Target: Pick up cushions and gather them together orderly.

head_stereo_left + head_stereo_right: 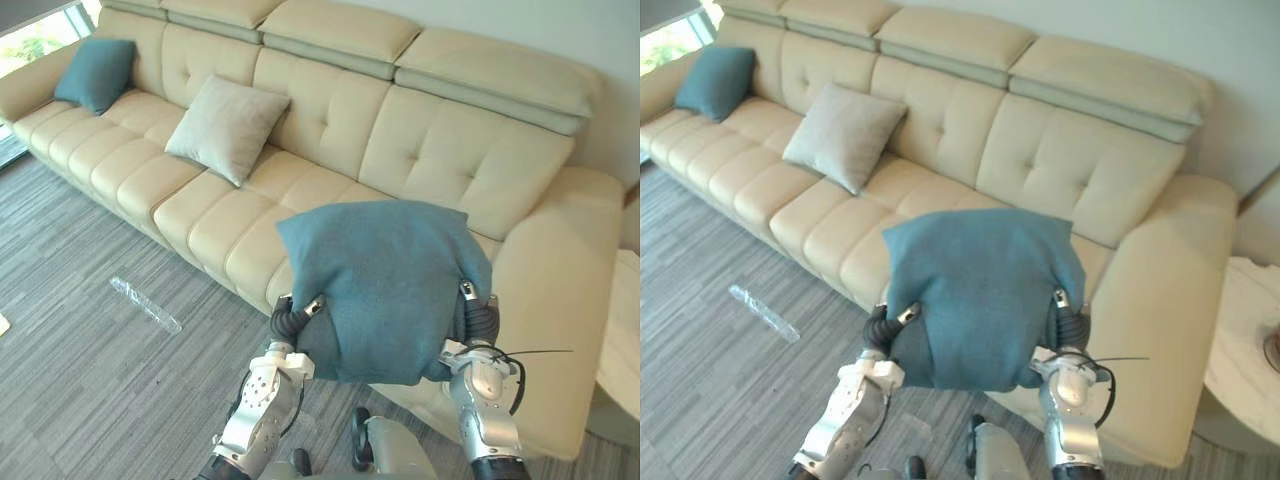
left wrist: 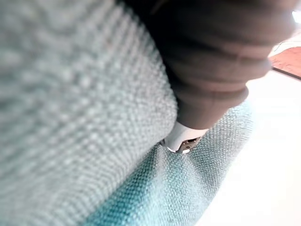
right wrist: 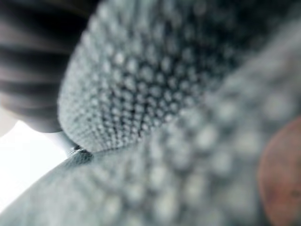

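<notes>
A large teal cushion [image 1: 385,285] hangs in front of me over the right end of the cream sofa [image 1: 430,150], lifted off the seat. My left hand [image 1: 292,320] is against its left edge and my right hand [image 1: 478,318] against its right edge, both half buried in the fabric. Close up, the teal weave [image 2: 70,117] presses against the left hand's dark cover [image 2: 211,61], and the same fabric [image 3: 155,94] crowds the right wrist view. A pale grey cushion [image 1: 226,127] leans on the sofa's middle backrest. A smaller teal cushion [image 1: 97,72] stands at the far left end.
A clear plastic strip [image 1: 146,304] lies on the grey striped floor in front of the sofa. A white marble side table [image 1: 1250,340] stands beyond the sofa's right armrest [image 1: 555,300]. A window [image 1: 30,40] is at the far left.
</notes>
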{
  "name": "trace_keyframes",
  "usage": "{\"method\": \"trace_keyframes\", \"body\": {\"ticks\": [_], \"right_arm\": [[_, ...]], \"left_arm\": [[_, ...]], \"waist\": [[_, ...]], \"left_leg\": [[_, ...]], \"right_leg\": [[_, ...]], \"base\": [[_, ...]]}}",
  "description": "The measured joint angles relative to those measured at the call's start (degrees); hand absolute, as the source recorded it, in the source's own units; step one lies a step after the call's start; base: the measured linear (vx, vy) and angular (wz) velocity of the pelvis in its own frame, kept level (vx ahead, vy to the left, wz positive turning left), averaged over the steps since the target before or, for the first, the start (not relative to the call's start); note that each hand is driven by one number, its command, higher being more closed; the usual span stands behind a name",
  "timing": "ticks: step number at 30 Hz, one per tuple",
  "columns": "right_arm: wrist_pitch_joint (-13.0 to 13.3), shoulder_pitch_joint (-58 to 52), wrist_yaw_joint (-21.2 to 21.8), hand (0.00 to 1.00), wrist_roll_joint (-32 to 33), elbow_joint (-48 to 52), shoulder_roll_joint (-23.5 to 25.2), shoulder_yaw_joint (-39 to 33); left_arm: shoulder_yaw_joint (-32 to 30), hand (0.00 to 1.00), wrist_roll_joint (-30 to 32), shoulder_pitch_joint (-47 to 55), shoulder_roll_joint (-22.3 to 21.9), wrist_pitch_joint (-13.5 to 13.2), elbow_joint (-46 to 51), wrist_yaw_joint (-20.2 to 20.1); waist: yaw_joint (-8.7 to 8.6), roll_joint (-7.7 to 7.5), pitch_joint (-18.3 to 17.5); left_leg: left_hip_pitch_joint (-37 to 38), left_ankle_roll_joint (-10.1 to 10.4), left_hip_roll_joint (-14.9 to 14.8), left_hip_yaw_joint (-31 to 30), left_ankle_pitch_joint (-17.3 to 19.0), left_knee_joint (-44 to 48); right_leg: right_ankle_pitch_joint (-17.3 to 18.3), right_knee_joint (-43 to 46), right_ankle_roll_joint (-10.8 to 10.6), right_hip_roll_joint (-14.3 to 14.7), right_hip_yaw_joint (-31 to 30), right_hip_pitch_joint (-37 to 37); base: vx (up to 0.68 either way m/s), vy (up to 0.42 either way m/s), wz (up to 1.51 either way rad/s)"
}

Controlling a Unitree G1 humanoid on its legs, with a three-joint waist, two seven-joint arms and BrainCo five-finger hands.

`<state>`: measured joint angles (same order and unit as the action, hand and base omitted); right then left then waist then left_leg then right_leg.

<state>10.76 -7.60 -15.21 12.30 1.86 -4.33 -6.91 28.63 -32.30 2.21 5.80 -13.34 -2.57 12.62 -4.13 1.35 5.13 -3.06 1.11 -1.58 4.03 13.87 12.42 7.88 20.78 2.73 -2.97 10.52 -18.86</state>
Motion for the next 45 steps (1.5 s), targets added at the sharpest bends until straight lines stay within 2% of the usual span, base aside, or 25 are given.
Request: {"method": "trace_keyframes", "body": {"ticks": [1, 2, 3, 4, 5, 7, 9, 12, 14, 15, 16, 17, 18, 20, 21, 23, 25, 27, 30, 31, 33, 35, 38, 41, 45], "right_arm": [[0.0, -1.4, -0.2, 1.00, 0.2, 3.4, -0.4, -0.2], [0.0, -1.8, -0.4, 1.00, 0.2, 4.3, -0.4, -0.2], [0.0, -2.8, -0.5, 1.00, 0.2, 6.5, -0.2, -0.2], [0.1, -3.3, -0.5, 1.00, 0.1, 7.9, -0.3, -0.1], [0.3, -3.8, -0.5, 1.00, 0.1, 10.4, -0.4, 0.4], [1.2, -3.8, -0.5, 1.00, 0.1, 12.3, -0.4, 0.5], [1.8, -3.7, -0.5, 1.00, 0.1, 13.2, -0.3, 0.4], [1.9, -3.6, -0.6, 1.00, 0.1, 13.0, -0.2, 0.4], [1.8, -3.4, -0.6, 1.00, 0.0, 12.1, -0.2, 0.4], [1.8, -3.0, -0.6, 1.00, -0.1, 10.9, -0.2, 0.4], [1.7, -3.1, -0.6, 1.00, -0.1, 10.3, -0.3, 0.4], [1.6, -3.1, -0.6, 1.00, -0.3, 8.9, 0.1, 0.6], [1.1, -3.8, -0.6, 1.00, -0.6, 7.6, 2.2, 0.9], [0.9, -4.2, -0.6, 1.00, -1.0, 7.5, 3.4, 1.0], [0.9, -4.2, -0.6, 1.00, -1.1, 7.5, 4.0, 1.0], [0.9, -4.1, -0.5, 1.00, -1.2, 7.1, 4.0, 1.1], [0.9, -3.0, -0.5, 1.00, -1.1, 5.1, 4.0, 1.6], [0.9, -0.3, -0.5, 1.00, -1.1, 0.9, 4.0, 3.0], [1.3, 2.7, -0.4, 1.00, -1.0, -4.5, 2.0, 3.2], [1.3, 3.0, -0.4, 1.00, -1.0, -5.2, 1.5, 3.2], [0.2, 2.4, -0.4, 1.00, -1.0, -6.1, -0.3, 3.1], [-0.1, 2.4, -0.4, 1.00, -1.0, -5.9, -0.3, 3.1], [-0.1, 0.7, -0.4, 1.00, -1.0, -2.3, -0.4, 3.1], [0.7, 0.9, -0.4, 1.00, -1.0, 0.7, -0.4, 2.9], [1.0, 2.4, -0.4, 1.00, -1.1, 0.5, -0.3, 2.7]], "left_arm": [[0.0, 1.00, 0.5, -0.5, -1.4, 0.0, 0.2, -0.5], [0.0, 1.00, 0.6, -0.7, -1.7, 0.0, 0.2, -0.5], [0.0, 1.00, 0.6, -0.5, -1.6, 0.0, 0.2, -0.6], [0.0, 1.00, 0.6, -0.1, -1.5, 0.0, 0.5, -0.6], [0.0, 1.00, 0.6, 1.4, -1.5, -0.2, 2.8, -0.6], [0.0, 1.00, 0.7, 2.7, -1.6, -0.9, 5.8, -1.3], [-0.1, 1.00, 0.7, 3.0, -1.7, -1.4, 7.4, -1.8], [-0.2, 1.00, 0.7, 3.3, -1.9, -0.8, 7.5, -1.9], [-0.3, 1.00, 0.7, 3.7, -1.8, -0.7, 7.5, -1.9], [-0.3, 1.00, 0.7, 4.3, -1.8, -0.7, 7.5, -1.9], [-0.2, 1.00, 0.7, 4.7, -1.9, -0.6, 7.5, -1.9], [-0.1, 1.00, 0.8, 5.2, -1.3, -0.7, 7.3, -1.9], [-0.1, 1.00, 0.8, 5.7, 0.1, -0.7, 7.0, -1.9], [-0.1, 1.00, 0.7, 5.7, 0.5, -0.7, 6.9, -1.8], [-0.1, 1.00, 0.7, 5.6, 0.5, -0.8, 5.8, -1.8], [-0.1, 1.00, 0.7, 5.2, 0.5, -0.9, 4.8, -1.8], [-0.3, 1.00, 0.7, 5.2, 1.0, -1.0, 4.5, -1.7], [-1.6, 1.00, 0.8, 5.1, 2.4, -1.3, 4.4, -1.6], [-1.8, 1.00, 0.8, 3.4, 2.6, -1.3, 2.2, -1.6], [-1.7, 1.00, 0.8, 3.1, 2.6, -1.3, 1.8, -1.6], [-1.2, 1.00, 0.8, 2.7, 2.3, 0.0, 0.8, -1.6], [-1.2, 1.00, 0.8, 2.6, 2.3, 0.1, 0.8, -1.6], [-1.2, 1.00, 0.8, 2.7, 1.7, 0.1, 1.0, -1.6], [-1.3, 1.00, 0.8, 2.6, 1.7, -0.4, 3.6, -1.6], [-1.3, 1.00, 1.3, 2.4, 1.4, -1.4, 3.7, -1.6]], "waist": [[-1.08, 0.96, -0.4], [-0.90, 0.96, -0.3], [-0.12, 0.95, -0.2], [0.47, 0.87, -0.2], [1.78, 0.59, -0.3], [2.90, 0.23, -0.6], [3.46, 0.19, -0.6], [4.21, 0.24, -0.8], [5.19, -0.53, -0.8], [5.37, -0.23, -1.1], [5.39, 0.32, -1.5], [5.35, 0.55, -2.4], [5.07, -2.12, -3.3], [4.63, -4.29, -3.7], [4.56, -4.88, -3.7], [4.68, -5.09, -3.7], [4.86, -5.03, -3.6], [4.52, -5.07, -3.7], [4.05, -5.37, -3.9], [3.99, -5.25, -3.8], [3.82, -3.40, -3.5], [4.00, -3.26, -3.4], [4.60, -2.73, -3.2], [4.47, -2.81, -3.7], [4.51, -2.70, -3.8]], "left_leg": [[-2.9, 2.7, -3.1, 1.3, 0.9, 8.8], [-3.4, 3.6, -4.4, 2.1, 0.9, 12.3], [-4.8, 4.5, -7.2, 4.7, -1.0, 22.5], [-5.7, 3.6, -9.2, 6.2, -2.3, 28.2], [-7.0, 2.2, -12.1, 10.6, -1.6, 36.5], [-9.0, 0.4, -14.7, 14.2, -0.2, 39.5], [-10.3, -0.5, -16.2, 16.0, 1.6, 35.0], [-11.8, 0.7, -14.0, 10.8, 1.7, 21.4], [-13.4, 3.7, -9.4, 3.0, -0.3, 14.1], [-12.9, 4.6, -7.8, -1.3, -3.8, 9.1], [-12.6, 4.2, -7.9, -2.3, -6.2, 6.8], [-12.2, 6.7, -8.1, -1.6, -8.5, 7.0], [-11.6, 5.0, -6.6, 1.4, -6.8, 8.1], [-11.7, 3.7, -5.5, 3.8, -5.3, 9.6], [-11.7, 2.6, -5.1, 5.7, -3.4, 11.6], [-10.0, 1.2, -4.7, 9.1, -1.8, 11.7], [-7.5, 0.8, -4.8, 12.4, -1.4, 10.2], [-4.9, 0.9, -5.2, 16.7, -1.3, 7.8], [-5.0, 1.2, -4.9, 18.0, -1.4, 7.4], [-5.0, 1.3, -4.9, 17.9, -1.4, 7.5], [-5.1, 1.9, -6.0, 14.2, -1.8, 9.0], [-5.0, 2.1, -6.9, 13.9, -1.9, 10.6], [-8.1, 2.5, -9.4, 11.0, -2.2, 21.5], [-8.7, 3.1, -8.2, 7.6, -2.6, 20.8], [-5.9, 3.0, -4.0, 0.0, -2.8, 10.4]], "right_leg": [[0.3, -0.1, 1.1, 1.0, 2.4, 1.9], [0.3, -0.7, 1.0, 1.6, 2.7, 3.3], [0.3, -3.1, 1.0, 3.6, 2.1, 7.7], [0.4, -4.5, 1.1, 4.4, 0.9, 10.5], [0.7, -6.1, 1.0, 5.5, -1.4, 14.0], [1.0, -6.7, 0.5, 5.7, -3.3, 15.5], [1.5, -7.7, -0.5, 5.6, -5.7, 17.5], [3.0, -8.0, -2.8, 4.8, -9.4, 19.8], [4.1, -7.7, -4.8, 2.8, -13.0, 20.2], [5.7, -6.4, -7.3, 1.9, -15.1, 20.3], [6.4, -5.9, -8.5, 1.9, -15.9, 20.3], [8.0, -5.4, -10.5, 1.3, -18.0, 20.7], [7.8, -4.5, -11.7, -1.3, -19.6, 19.7], [7.2, -3.6, -12.7, -3.1, -19.9, 18.4], [6.1, -1.8, -14.3, -3.9, -20.5, 17.0], [5.2, 3.9, -15.0, -4.8, -20.7, 13.5], [3.6, 8.4, -14.5, -6.1, -17.6, 10.4], [3.9, 9.6, -13.0, -7.0, -9.5, 7.0], [4.5, 1.5, -6.1, -6.1, -2.4, 8.2], [4.6, 0.4, -6.2, -5.9, -2.4, 8.8], [3.3, -2.2, -5.7, -4.4, -1.7, 11.4], [3.3, -2.5, -5.6, -4.0, -1.8, 12.2], [3.1, -4.3, -5.3, -2.7, -2.0, 15.6], [2.2, -6.8, -5.1, -2.7, -3.4, 15.7], [-4.6, -16.0, -5.7, -2.1, -6.4, 16.0]], "base": [[0.44, -0.205, 0.94], [0.47, -0.195, 0.68], [0.44, -0.169, 0.06], [0.53, -0.141, -0.33], [0.41, -0.084, -0.49], [0.36, -0.029, -0.59], [0.30, 0.034, -0.47], [0.27, 0.190, -0.57], [0.24, 0.304, -0.92], [0.24, 0.336, -1.00], [0.25, 0.392, -1.08], [0.28, 0.507, -1.06], [0.26, 0.506, -0.89], [0.18, 0.422, -0.64], [0.10, 0.292, -0.66], [0.04, 0.272, -0.75], [0.01, 0.223, -0.92], [-0.01, 0.107, -1.13], [0.01, -0.037, -0.42], [0.06, -0.113, -0.09], [0.06, -0.096, -0.01], [0.06, -0.083, -0.05], [0.05, -0.049, -0.14], [0.02, 0.072, -0.20], [0.00, 0.065, -0.32]]}}
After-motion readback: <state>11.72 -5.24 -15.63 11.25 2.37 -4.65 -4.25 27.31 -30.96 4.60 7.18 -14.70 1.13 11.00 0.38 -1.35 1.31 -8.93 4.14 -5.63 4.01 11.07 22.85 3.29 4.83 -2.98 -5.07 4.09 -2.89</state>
